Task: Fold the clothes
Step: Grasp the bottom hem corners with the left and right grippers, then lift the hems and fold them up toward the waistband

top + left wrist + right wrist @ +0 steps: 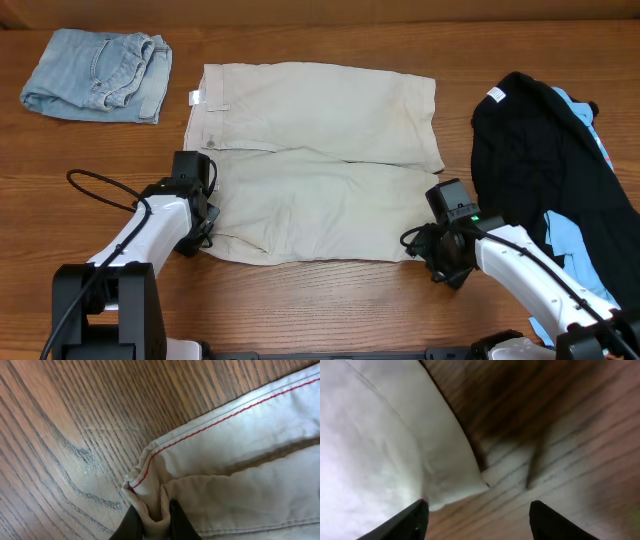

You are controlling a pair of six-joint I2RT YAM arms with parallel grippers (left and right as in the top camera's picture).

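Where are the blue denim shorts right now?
In the overhead view, the denim shorts lie far back on the robot's left, left of the khaki shorts, not touching them.

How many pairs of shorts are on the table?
2: denim shorts far left, beige shorts spread mid-table. The black pile at right may hide more.

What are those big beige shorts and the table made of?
The beige shorts look like matte woven cotton twill: fine weave and red stitching show up close. The table looks like wood or wood-grain laminate, smooth with slight sheen; I cannot tell which.
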